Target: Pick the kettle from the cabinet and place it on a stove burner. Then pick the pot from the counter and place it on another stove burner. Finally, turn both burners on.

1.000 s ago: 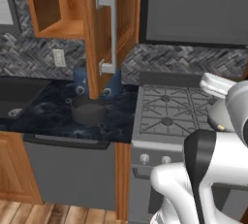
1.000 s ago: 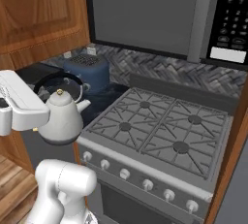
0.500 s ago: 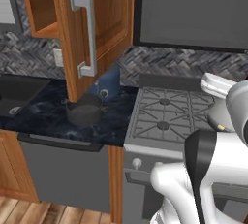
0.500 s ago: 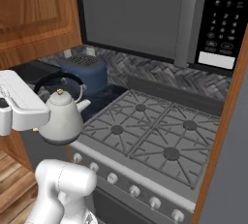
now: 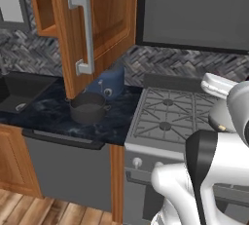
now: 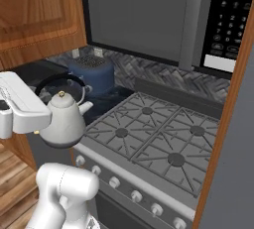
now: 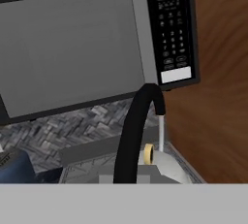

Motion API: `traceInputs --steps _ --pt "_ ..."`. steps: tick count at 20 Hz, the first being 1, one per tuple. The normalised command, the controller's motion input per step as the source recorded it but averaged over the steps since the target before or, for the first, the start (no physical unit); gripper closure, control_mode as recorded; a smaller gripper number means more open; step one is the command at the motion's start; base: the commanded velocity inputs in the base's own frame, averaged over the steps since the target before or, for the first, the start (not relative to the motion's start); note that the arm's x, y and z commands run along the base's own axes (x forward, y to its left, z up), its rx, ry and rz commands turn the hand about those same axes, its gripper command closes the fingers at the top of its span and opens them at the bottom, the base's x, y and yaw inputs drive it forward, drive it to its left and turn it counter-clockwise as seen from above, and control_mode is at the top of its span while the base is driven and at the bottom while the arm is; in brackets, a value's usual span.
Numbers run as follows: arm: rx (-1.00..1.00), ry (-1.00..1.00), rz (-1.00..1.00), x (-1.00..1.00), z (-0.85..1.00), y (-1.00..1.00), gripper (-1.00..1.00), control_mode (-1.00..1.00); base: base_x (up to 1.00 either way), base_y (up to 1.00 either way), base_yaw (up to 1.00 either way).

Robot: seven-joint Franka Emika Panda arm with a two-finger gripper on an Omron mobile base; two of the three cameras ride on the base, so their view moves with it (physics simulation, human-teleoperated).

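- The pot [image 5: 88,107] sits on the dark bench [image 5: 51,114], under the open cabinet [image 5: 99,22] door.
- The kettle [image 6: 63,120] hangs in the air by its handle, clamped in the pincer [image 7: 127,177], just left of the stove burners [image 6: 121,132].

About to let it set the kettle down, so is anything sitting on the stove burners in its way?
Nothing visible does. The hand holds the kettle by its handle off the stove's front left corner, and all the stove burners are bare.
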Motion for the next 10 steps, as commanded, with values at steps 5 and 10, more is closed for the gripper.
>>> traceInputs --steps 5,10 --pt "0.0 0.0 0.0 0.0 0.0 0.0 1.0 1.0 0.18 -0.32 0.14" --pt "0.0 0.0 0.0 0.07 0.0 0.0 1.0 -1.0 0.0 0.0 0.0"
